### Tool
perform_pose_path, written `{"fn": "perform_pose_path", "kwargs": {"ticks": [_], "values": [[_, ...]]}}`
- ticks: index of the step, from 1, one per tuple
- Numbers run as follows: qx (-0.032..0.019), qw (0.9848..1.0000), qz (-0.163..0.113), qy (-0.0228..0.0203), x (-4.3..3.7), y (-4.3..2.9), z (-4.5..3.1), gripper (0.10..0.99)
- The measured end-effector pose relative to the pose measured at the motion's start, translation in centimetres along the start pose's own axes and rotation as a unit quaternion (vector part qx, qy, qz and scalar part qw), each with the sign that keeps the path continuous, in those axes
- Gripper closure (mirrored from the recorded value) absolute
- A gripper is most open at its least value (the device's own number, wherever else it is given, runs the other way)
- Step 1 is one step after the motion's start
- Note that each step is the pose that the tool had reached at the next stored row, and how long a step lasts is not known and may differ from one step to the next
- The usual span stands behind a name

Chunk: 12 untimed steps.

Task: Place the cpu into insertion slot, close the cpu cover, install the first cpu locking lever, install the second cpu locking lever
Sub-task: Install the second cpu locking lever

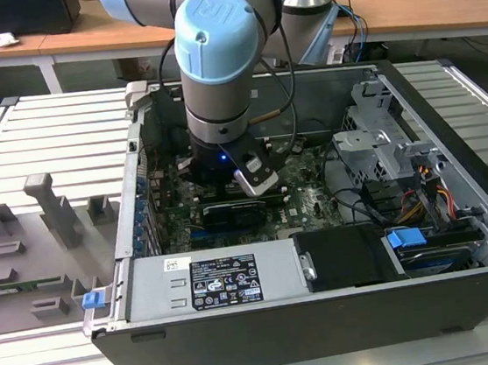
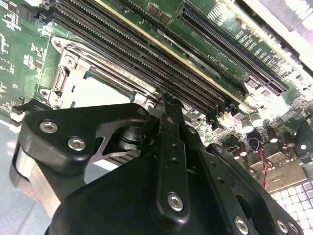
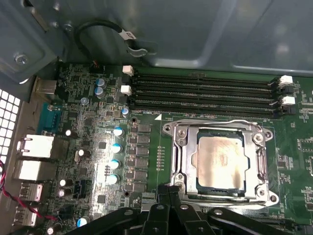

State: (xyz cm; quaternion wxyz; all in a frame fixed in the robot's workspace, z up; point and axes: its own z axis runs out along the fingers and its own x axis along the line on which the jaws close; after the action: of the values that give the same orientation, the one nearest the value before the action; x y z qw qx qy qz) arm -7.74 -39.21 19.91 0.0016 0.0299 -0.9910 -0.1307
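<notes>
Gripper: your black gripper (image 2: 168, 105) sits closest to the lens in both wrist views, fingers (image 3: 168, 192) drawn tight together with no gap between the tips, and nothing visibly pinched between them.
Gripper position: your tips hang just beside the metal rim of the insertion slot (image 3: 221, 164), at its near edge in the first wrist view; whether they touch it, I cannot tell.
Cpu: your cpu (image 3: 218, 163) lies flat inside the insertion slot, its silver-grey top showing through the window.
Cpu cover: the cpu cover (image 3: 186, 152) is down over the chip, framing it on all sides.
Lever: one thin wire lever (image 3: 215, 123) runs along the slot's far edge, beside the memory slots (image 3: 205, 93); I cannot tell whether it is latched.
Second wrist view: you see the slot's screwed corner (image 2: 68, 62) and the pale chip top (image 2: 95, 90) just past your gripper's knuckles.
Motherboard: the green motherboard (image 3: 98, 147) carries the slot, with the long black memory slots between it and the case wall (image 3: 195, 34).
Exterior view: your arm (image 1: 216, 53) reaches down into the open computer case (image 1: 269, 321), near its middle, above the board.
</notes>
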Motion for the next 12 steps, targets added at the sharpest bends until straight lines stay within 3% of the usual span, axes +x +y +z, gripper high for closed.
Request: {"fn": "perform_pose_path", "kwargs": {"ticks": [12], "values": [[-0.0021, 1.0000, 0.000, -0.0001, 0.57, 0.17, 0.33, 0.980]]}}
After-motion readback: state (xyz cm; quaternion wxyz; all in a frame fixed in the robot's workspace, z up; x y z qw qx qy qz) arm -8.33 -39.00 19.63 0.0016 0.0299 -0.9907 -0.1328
